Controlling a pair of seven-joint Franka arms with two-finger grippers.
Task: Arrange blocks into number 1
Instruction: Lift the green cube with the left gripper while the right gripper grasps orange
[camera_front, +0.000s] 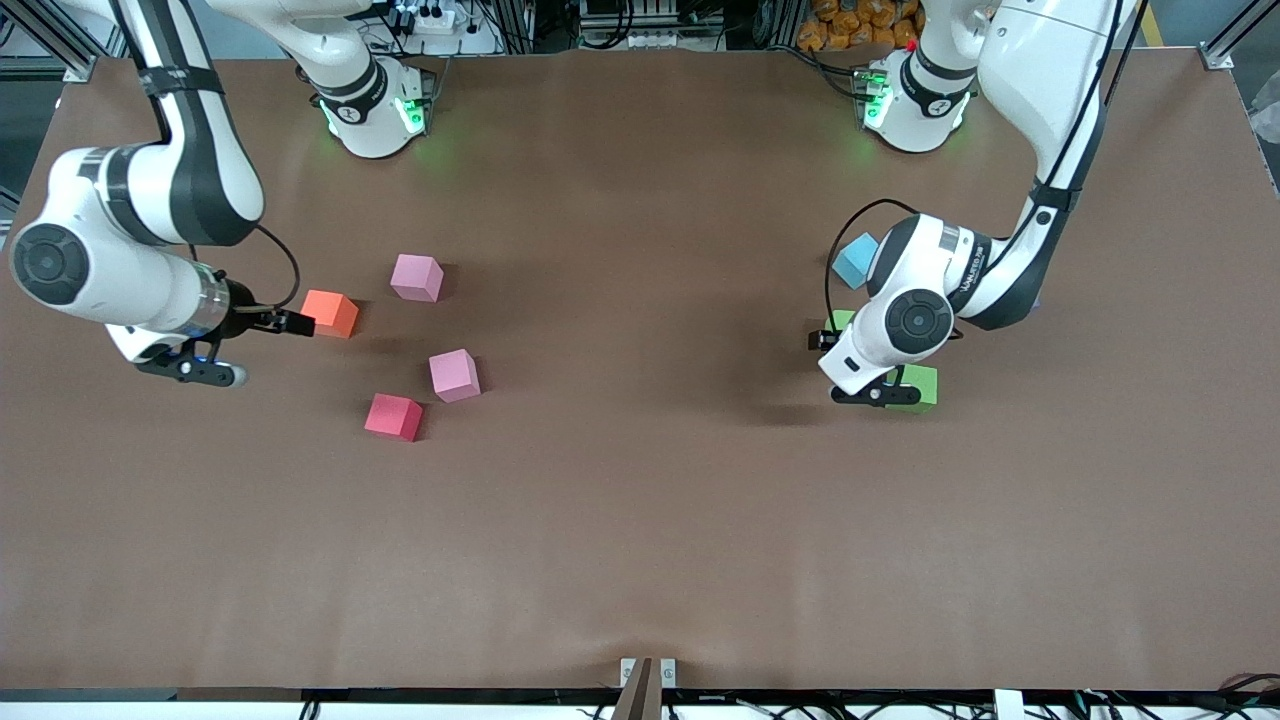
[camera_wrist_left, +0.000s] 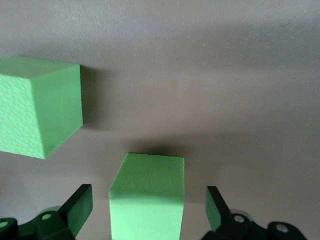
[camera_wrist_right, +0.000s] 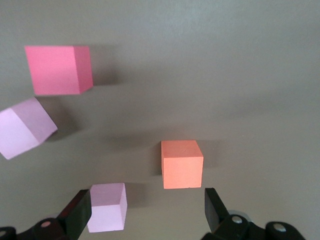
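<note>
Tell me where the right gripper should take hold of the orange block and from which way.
Grip the orange block by two opposite flat side faces, coming straight down from above. It sits flat and alone on the table, no pink cube touching it. The right gripper is open above it, though the block lies off-centre toward one finger, so centre first.

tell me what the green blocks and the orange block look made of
Green blocks: probably foam, matte, with a fine pebbled surface grain and no glare. Orange block: likely the same foam, flat even colour, no shine, slightly soft edges.

light: even, overhead | shadows: soft beside cubes | glare: none | wrist views: slightly blurred
</note>
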